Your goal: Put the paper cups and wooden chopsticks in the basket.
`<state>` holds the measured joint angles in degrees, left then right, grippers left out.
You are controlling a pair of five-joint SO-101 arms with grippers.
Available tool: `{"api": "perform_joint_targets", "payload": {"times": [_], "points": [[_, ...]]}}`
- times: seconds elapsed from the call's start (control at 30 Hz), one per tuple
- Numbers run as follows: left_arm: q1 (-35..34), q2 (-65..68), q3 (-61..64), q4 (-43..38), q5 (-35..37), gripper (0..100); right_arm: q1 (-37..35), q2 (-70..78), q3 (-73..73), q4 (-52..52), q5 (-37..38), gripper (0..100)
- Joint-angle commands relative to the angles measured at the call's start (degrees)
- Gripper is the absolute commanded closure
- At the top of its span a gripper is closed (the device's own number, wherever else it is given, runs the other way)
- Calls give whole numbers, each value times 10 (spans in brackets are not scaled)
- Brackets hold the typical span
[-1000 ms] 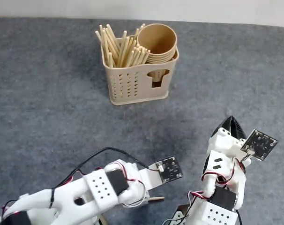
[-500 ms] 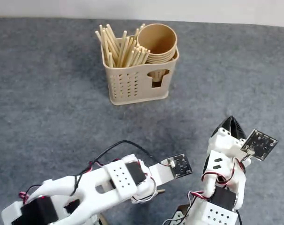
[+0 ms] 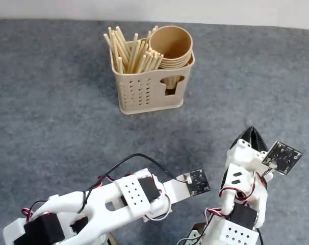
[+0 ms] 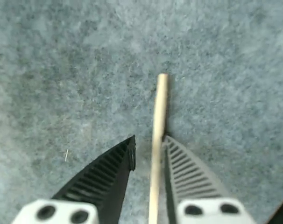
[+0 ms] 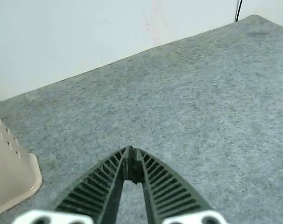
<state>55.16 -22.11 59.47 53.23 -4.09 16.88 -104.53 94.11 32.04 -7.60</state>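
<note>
open astride the thin pale wooden chopstick (image 4: 160, 107), the left end effector (image 4: 149, 140) may knock it sideways if it closes off-centre.

The table is covered by a grey, carpet-like mat (image 3: 52, 102) with a mottled, fibrous weave, and it is lit evenly, with no hard shadows cast. A plain white wall (image 5: 85, 32) is seen along its far edge, where a thin black cable (image 5: 237, 9) is hung down.
</note>
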Motion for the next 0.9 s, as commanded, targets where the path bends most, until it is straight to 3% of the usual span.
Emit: {"api": "perform_joint_targets", "payload": {"times": [0.0, 0.17, 0.87], "points": [[9, 1, -27, 5, 4, 936, 3, -7, -7, -15, -6, 992], [9, -2, -26, 6, 2, 994, 3, -7, -7, -15, -5, 992], [6, -4, -26, 27, -32, 995, 3, -7, -7, -15, -4, 992]]}}
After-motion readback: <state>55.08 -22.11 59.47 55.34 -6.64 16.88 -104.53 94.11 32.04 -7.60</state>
